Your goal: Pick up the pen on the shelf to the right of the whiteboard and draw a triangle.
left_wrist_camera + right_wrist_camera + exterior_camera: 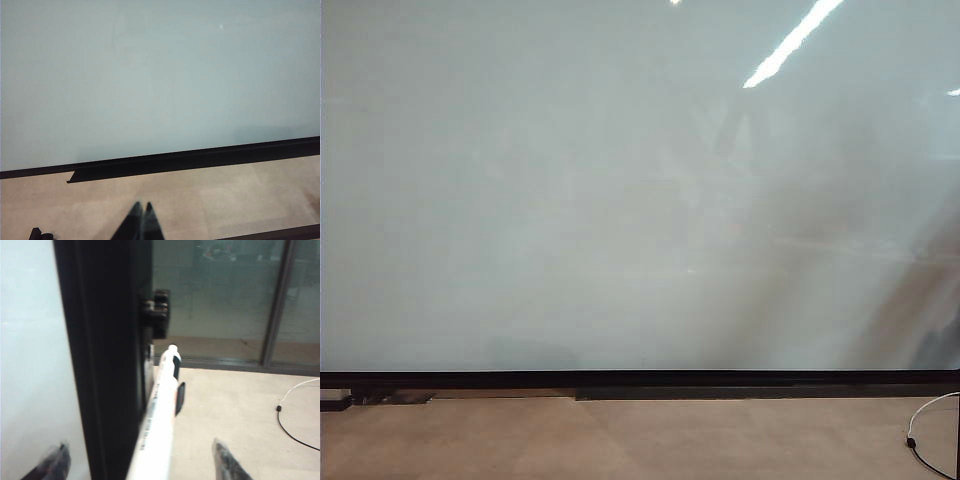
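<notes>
Fingertips (55, 460) of the right hand (140, 460) gaped wide around the ungrasped pen (160, 410); left hand (141, 212) rested shut; whiteboard (570, 200) remained blank.

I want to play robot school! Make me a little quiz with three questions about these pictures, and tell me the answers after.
1. True or false: a triangle is already drawn on the whiteboard.
2. Pick one. The right gripper is: A) shut on the pen, B) open with the pen between its fingertips, C) far away from the pen.
3. Fill in: the left gripper hangs over the floor with its fingertips pressed ____.

Key: 1 false, the board is bare. 2 B, the fingertips stand wide apart on each side of the pen. 3 together.
</notes>
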Motion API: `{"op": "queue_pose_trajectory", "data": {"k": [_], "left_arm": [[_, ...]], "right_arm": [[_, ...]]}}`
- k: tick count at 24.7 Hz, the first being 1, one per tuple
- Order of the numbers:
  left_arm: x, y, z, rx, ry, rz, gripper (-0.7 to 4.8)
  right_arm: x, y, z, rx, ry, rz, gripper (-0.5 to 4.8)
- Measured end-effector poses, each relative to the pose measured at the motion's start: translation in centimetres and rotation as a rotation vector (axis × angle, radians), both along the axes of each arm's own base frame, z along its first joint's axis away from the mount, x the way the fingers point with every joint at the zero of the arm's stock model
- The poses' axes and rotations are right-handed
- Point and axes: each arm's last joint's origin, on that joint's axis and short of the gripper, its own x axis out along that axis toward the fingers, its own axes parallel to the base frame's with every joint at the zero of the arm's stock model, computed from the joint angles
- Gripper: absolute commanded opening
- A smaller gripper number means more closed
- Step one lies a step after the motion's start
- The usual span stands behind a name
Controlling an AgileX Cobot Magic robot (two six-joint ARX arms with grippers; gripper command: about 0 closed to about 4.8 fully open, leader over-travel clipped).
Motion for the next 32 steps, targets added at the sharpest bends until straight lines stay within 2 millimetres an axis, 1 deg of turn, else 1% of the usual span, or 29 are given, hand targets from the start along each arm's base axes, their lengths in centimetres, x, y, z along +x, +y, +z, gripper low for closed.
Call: {"op": "queue_pose_trajectory", "data": {"k": [4, 7, 15, 18, 32], "left_arm": [[0.0, 0.0, 0.0, 0.0, 0.0, 0.0, -0.05], [0.0, 0.0, 0.0, 0.0, 0.0, 0.0, -0.05], [0.0, 0.0, 0.0, 0.0, 0.0, 0.0, -0.05], [0.0, 0.0, 0.0, 0.0, 0.0, 0.0, -0.05], [0.0, 0.0, 0.0, 0.0, 0.0, 0.0, -0.05]], "right_arm": [[-0.07, -0.34, 0.03, 0.001, -0.002, -0.03, 3.6], [0.16, -0.53, 0.33, -0.005, -0.016, -0.036, 3.33], [0.65, -0.66, 0.83, -0.004, -0.035, -0.028, 3.31], [0.72, -0.68, 0.92, 0.003, -0.037, -0.027, 3.01], [0.82, -0.42, 0.86, 0.01, -0.033, -0.013, 3.01]]}}
